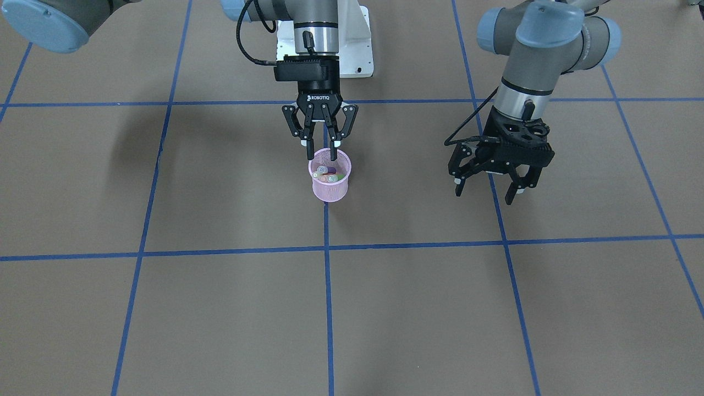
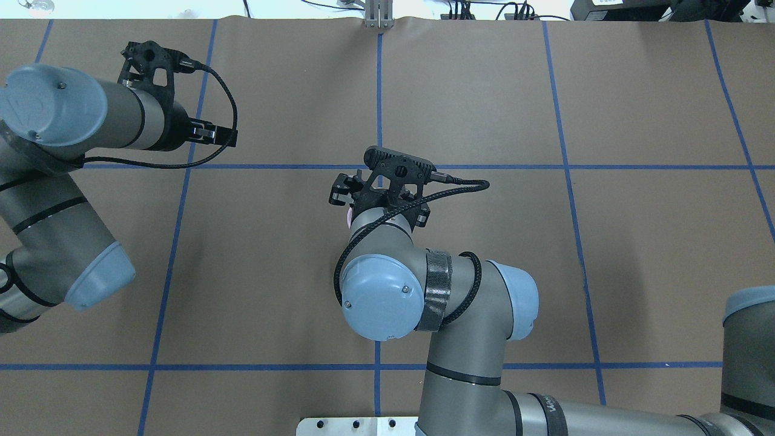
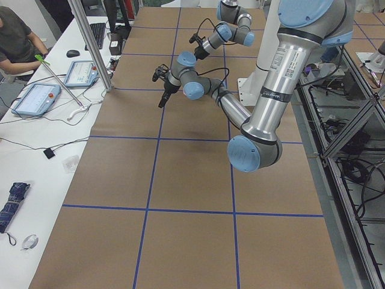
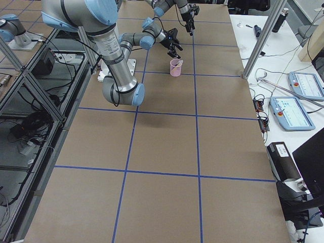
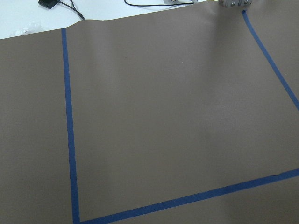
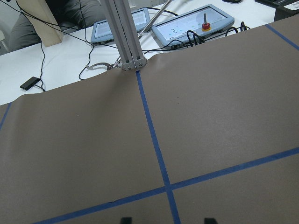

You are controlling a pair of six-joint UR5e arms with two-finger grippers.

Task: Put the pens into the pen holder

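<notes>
Pens (image 1: 328,175) are in the pink cup (image 1: 330,190). I make out purple, green and an orange-red one, pale cap ends up, leaning inside with their tops below the rim. My right gripper (image 1: 319,151) hangs just above the cup's rim on the robot's side, fingers spread with nothing between them. That's a drop pose, so I judge collecting is done. My left gripper (image 1: 485,192) is well off to the cup's side, also spread and empty, likely parked out of the way.
</notes>
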